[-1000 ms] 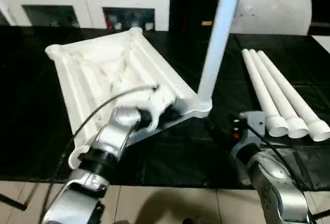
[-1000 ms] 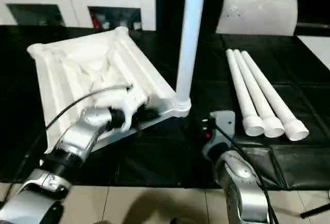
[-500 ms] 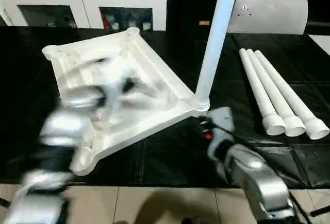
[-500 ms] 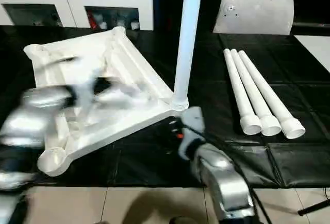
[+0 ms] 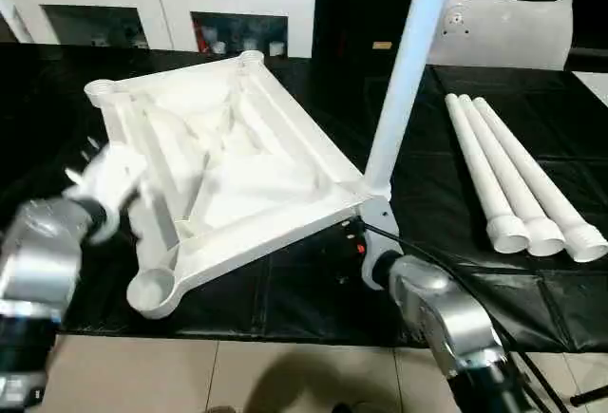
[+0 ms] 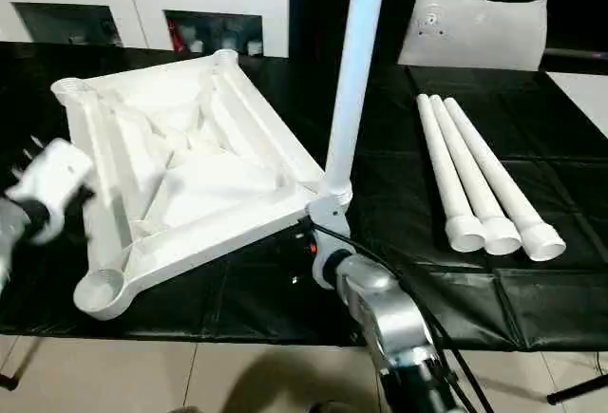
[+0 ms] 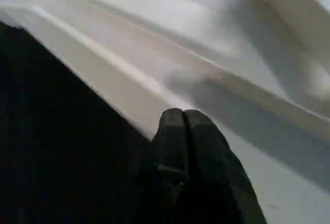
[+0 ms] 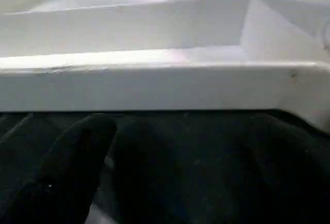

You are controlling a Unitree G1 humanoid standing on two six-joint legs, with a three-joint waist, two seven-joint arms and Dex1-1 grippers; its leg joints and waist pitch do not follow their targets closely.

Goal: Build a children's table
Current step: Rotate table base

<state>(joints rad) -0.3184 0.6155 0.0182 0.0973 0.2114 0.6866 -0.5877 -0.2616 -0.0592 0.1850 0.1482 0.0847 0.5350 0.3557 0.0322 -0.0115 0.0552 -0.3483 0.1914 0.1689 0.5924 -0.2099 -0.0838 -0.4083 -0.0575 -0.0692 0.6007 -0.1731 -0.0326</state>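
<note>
Here, the tabletop (image 5: 228,166) lay upside down on the black mat (image 5: 313,280), ribbed side up, at the left of the scene. One leg (image 5: 404,71) stood upright in its near right corner socket. Three more legs (image 5: 518,180) lay side by side on the mat at the right, well apart from it. The left gripper (image 7: 184,118) had its fingers pressed together, holding nothing, beside the tabletop's left edge. The right gripper (image 8: 175,147) was spread wide and empty, just before the tabletop's near rim.
</note>
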